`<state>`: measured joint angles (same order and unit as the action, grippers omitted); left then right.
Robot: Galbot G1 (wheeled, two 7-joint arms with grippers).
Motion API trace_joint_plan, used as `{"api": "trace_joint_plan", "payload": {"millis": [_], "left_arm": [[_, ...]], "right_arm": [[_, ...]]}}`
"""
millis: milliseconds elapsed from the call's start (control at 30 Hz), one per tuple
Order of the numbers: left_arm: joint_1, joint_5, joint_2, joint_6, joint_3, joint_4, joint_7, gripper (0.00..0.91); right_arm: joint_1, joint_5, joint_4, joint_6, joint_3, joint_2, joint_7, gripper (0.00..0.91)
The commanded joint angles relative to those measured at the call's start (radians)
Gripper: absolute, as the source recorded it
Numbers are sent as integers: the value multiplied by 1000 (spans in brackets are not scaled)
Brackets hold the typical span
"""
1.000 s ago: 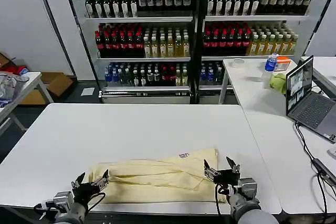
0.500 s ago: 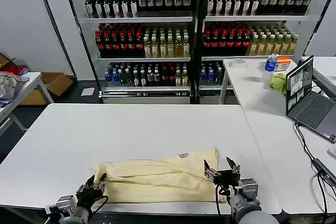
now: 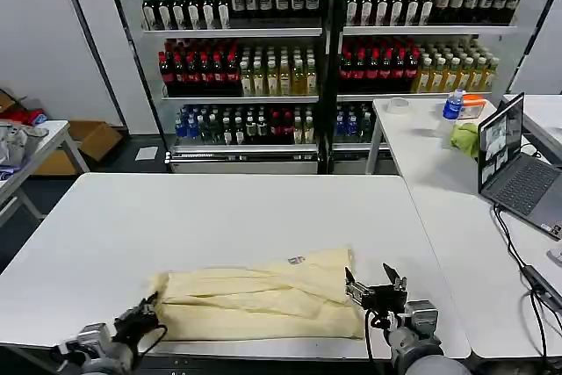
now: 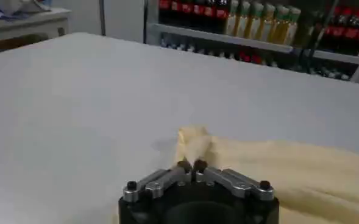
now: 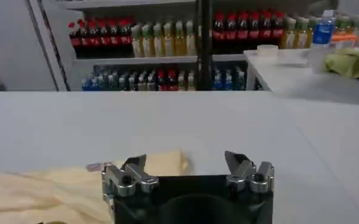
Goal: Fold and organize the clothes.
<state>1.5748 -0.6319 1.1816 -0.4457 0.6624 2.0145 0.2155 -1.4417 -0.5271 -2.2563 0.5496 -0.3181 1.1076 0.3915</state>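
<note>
- Shelves full of bottles [image 3: 320,50] are seen at the far side of the room, behind a white bench [image 3: 237,217].
- The yellow T-shirt [image 3: 263,300] is laid on the near part of the bench, folded into a long strip from left to right.
- The left gripper [image 4: 191,166] is placed at the shirt's left edge, and its fingers are pressed together on a bit of the cloth.
- The right gripper [image 3: 376,286] is held just beside the shirt's right end, with its fingers [image 5: 133,164] spread apart and nothing held.
- The folded shirt is being pulled to the left.
- Next, the left gripper probably needs to pull the shirt a little further left and then let go.
</note>
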Motion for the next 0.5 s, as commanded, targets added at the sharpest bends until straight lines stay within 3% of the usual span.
{"api": "trace_joint_plan", "payload": {"millis": [33,333,500], "left_arm": [[-12,-78,-149,0,217,-41,-32,10],[-50,-127,-257,-12,355,-102,-37,10],[-35,-157,-232,-40,336,2,-21,10]], "right_arm": [[0,-6,-3,1,-8,-3,0,907],[0,-8,-3,1,-7,-4,-1,907],[4,-9,0,1,-3,-6,-1,907]]}}
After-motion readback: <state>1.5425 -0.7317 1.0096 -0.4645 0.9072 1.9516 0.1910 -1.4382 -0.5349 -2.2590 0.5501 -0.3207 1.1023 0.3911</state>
